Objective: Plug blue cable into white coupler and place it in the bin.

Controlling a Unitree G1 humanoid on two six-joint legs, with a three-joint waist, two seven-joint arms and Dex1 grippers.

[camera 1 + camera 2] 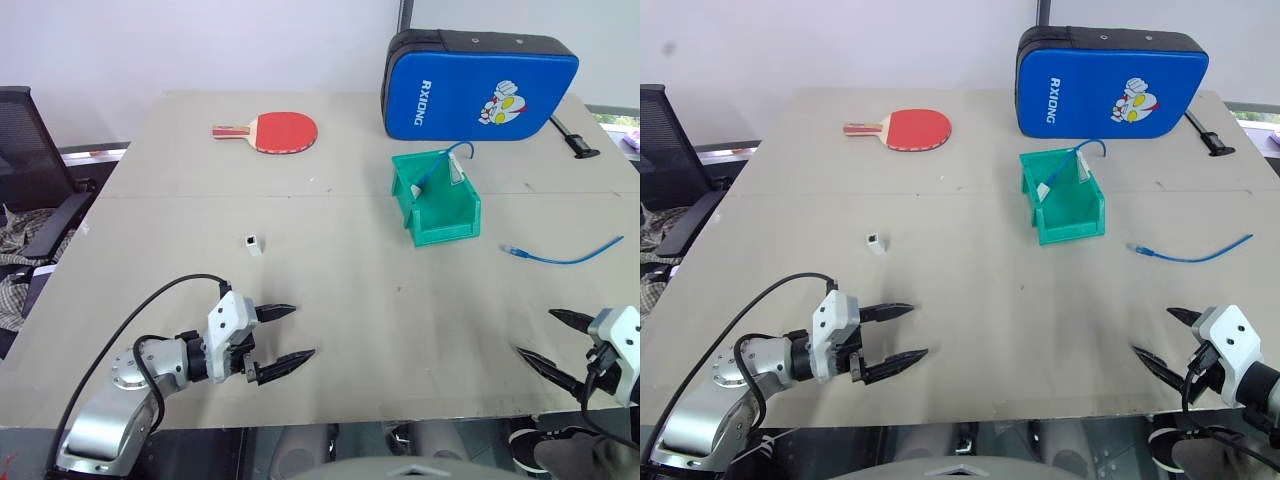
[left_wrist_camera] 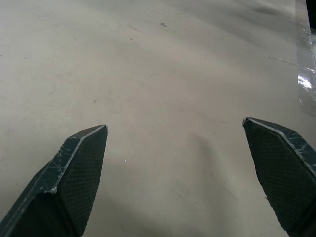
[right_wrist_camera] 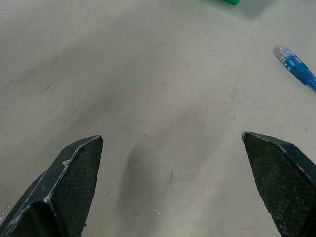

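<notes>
Bin [image 1: 440,215] on the tabletop [image 1: 330,300] holds a blue cable [image 1: 436,168] with white piece, while both grippers' jaws hover spread, empty.

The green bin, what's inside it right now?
Inside the bin lies a blue cable, curling over the back rim, with something white joined to it. The front wall hides part of the floor.

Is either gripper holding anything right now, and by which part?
Nothing is held. The left gripper and right gripper are both open and empty above the table.
</notes>
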